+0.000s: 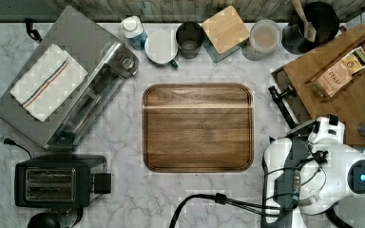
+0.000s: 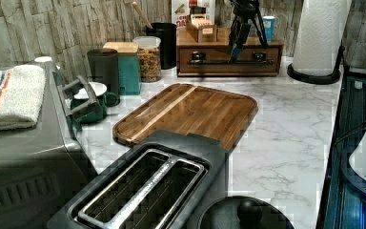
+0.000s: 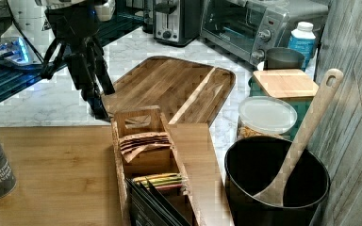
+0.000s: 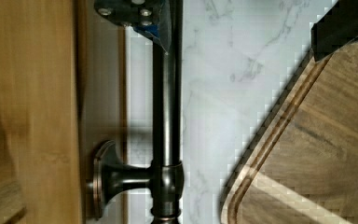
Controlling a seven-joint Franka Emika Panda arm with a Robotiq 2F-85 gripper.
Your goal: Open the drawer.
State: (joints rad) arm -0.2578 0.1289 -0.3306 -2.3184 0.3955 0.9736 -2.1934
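At the cabinet front, the gripper (image 2: 235, 47) is open at the drawer's (image 2: 228, 61) black bar handle (image 4: 166, 116)

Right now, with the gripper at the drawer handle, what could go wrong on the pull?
1. The gripper sits on the handle off-centre, nearer one standoff; the drawer may rack and bind.
2. The wooden tray lies close in front of the drawer; a long pull could bump it.
3. The cabinet stands loose on the counter and carries a tea box; it might slide instead of opening.
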